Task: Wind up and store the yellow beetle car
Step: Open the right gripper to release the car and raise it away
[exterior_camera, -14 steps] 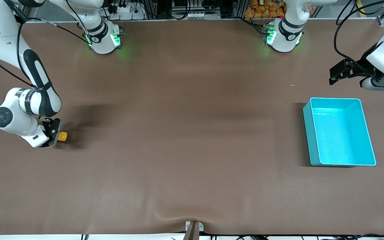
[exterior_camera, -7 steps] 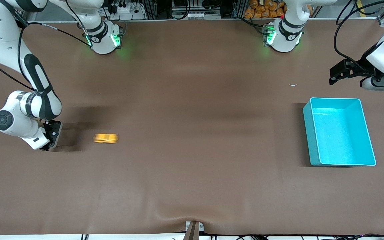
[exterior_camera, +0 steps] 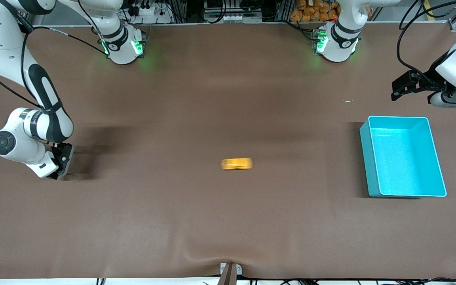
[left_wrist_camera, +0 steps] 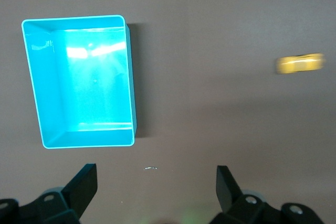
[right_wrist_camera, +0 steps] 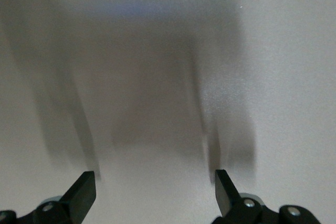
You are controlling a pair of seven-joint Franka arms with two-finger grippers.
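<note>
Front view
- Table (exterior_camera: 228, 221): brown cover, with a wrinkle at the edge nearest the camera.
- Yellow beetle car (exterior_camera: 236, 164): on the table near its middle, smeared into a streak, well apart from both grippers.
- Teal bin (exterior_camera: 404, 192): toward the left arm's end of the table; nothing visible inside.
- Right gripper (exterior_camera: 65, 163): low over the table at the right arm's end; finger spread hard to read here.
- Left gripper (exterior_camera: 400, 88): over bare table, farther from the camera than the bin; arm waiting.

Left wrist view
- Left gripper (left_wrist_camera: 157, 182): fingers (left_wrist_camera: 84, 182) spread wide, nothing between them.
- Teal bin (left_wrist_camera: 131, 103): whole rim shown, bright glare on its floor.
- Yellow beetle car (left_wrist_camera: 300, 63): blurred, well apart from the bin.
- A tiny pale scrap (left_wrist_camera: 150, 169) on the table between the fingers and the bin.

Right wrist view
- Right gripper (right_wrist_camera: 155, 190): fingers (right_wrist_camera: 84, 187) spread wide, holding nothing.
- Table (right_wrist_camera: 168, 51): bare cover with finger shadows; no car or bin, unlike the other two views.
</note>
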